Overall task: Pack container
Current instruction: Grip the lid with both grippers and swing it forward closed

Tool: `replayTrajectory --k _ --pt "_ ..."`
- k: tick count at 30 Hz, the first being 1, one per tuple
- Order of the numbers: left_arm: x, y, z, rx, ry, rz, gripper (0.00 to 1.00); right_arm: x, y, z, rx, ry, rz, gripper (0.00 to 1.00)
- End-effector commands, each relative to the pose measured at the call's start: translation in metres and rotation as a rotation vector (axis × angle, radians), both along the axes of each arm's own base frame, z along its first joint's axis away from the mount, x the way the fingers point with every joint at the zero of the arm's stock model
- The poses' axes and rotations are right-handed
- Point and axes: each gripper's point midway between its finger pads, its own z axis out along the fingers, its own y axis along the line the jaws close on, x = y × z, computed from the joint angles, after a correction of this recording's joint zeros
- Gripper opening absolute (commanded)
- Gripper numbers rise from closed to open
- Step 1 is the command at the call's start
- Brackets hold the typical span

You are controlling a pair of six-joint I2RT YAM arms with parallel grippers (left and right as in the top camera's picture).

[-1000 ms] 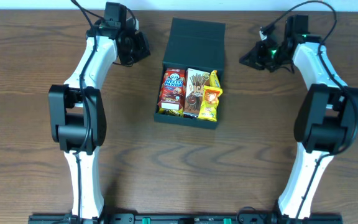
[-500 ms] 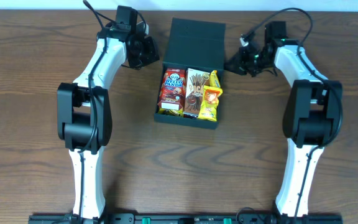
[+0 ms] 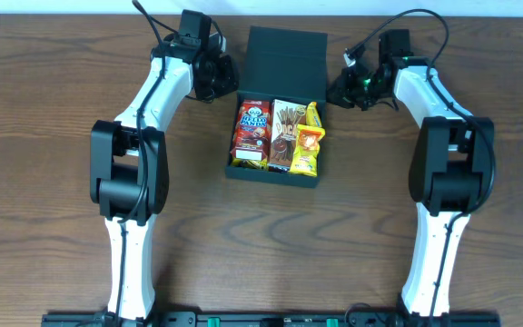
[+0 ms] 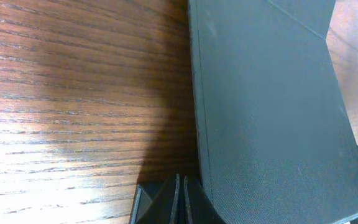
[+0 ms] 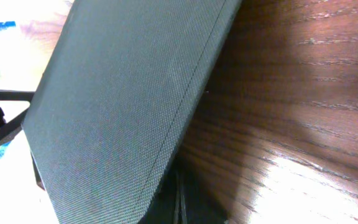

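Overhead, the container (image 3: 276, 173) sits in the middle of the wooden tabletop (image 3: 44, 136). Its dark flap lid (image 3: 287, 56) is open and stretches away from the arm bases. Snacks lie side by side inside the body: a red Hello Panda packet (image 3: 252, 134) on the left, a brown packet of biscuit sticks (image 3: 285, 136) in the centre, and two yellow packets (image 3: 307, 143) on the right.

The left end effector (image 3: 223, 80) is at the lid's left edge and the right end effector (image 3: 337, 91) is at its right edge, so the lid lies between them.

From the left wrist, the left end effector (image 4: 180, 190) is clenched. Its two fingers (image 4: 165, 200) are pressed together with nothing between them, just beside the lid's long edge (image 4: 199, 112).

From the right wrist, the textured lid (image 5: 117, 106) tilts across the frame above the wood grain. The right end effector (image 5: 178, 196) is dark against the shadow under the lid's edge. It is clenched.
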Motion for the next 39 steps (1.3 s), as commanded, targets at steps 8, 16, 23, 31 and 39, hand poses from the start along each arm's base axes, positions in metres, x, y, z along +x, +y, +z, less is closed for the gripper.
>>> replayTrajectory --k 8,16,23,31,39 --pt "0.011 0.016 -0.013 0.089 -0.034 0.032 0.06 0.01 0.001 -0.006 -0.045 -0.01 -0.035 0.02" --pt "0.027 0.016 -0.015 0.074 -0.087 0.046 0.06 0.03 -0.001 -0.006 -0.039 -0.047 -0.106 0.01" --pt "0.018 0.004 -0.04 0.0 -0.013 0.026 0.06 0.024 0.012 -0.012 0.037 -0.008 -0.076 0.02" --pt "0.028 -0.017 -0.015 -0.169 -0.084 -0.047 0.06 0.025 0.033 0.019 0.212 -0.093 0.022 0.02" --pt "0.033 -0.02 0.025 -0.415 -0.158 -0.159 0.06 0.014 0.044 0.039 0.327 -0.157 0.136 0.01"
